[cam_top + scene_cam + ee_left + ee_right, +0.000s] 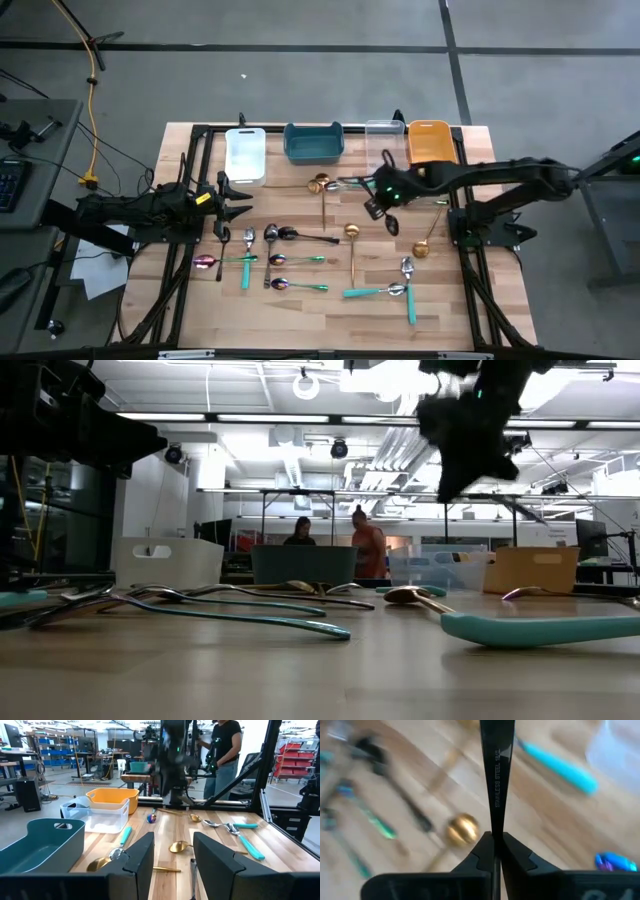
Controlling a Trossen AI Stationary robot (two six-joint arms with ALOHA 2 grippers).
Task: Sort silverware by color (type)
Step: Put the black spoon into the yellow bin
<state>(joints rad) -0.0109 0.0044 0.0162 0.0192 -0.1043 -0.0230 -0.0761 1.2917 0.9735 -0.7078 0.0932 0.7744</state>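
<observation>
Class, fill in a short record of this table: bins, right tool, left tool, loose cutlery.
Bins: white bin, teal bin, clear bin, orange bin along the far edge.
Right tool: shut on a dark steel utensil handle, lifted above the table.
Left tool: open, empty, at the left edge.
Loose cutlery: teal-handled spoon, gold spoon.

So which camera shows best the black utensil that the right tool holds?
The right wrist view: the black utensil's handle runs up the middle of it, pinched in the shut right tool. The high view shows it small, hanging. In the other views I cannot make it out.
</observation>
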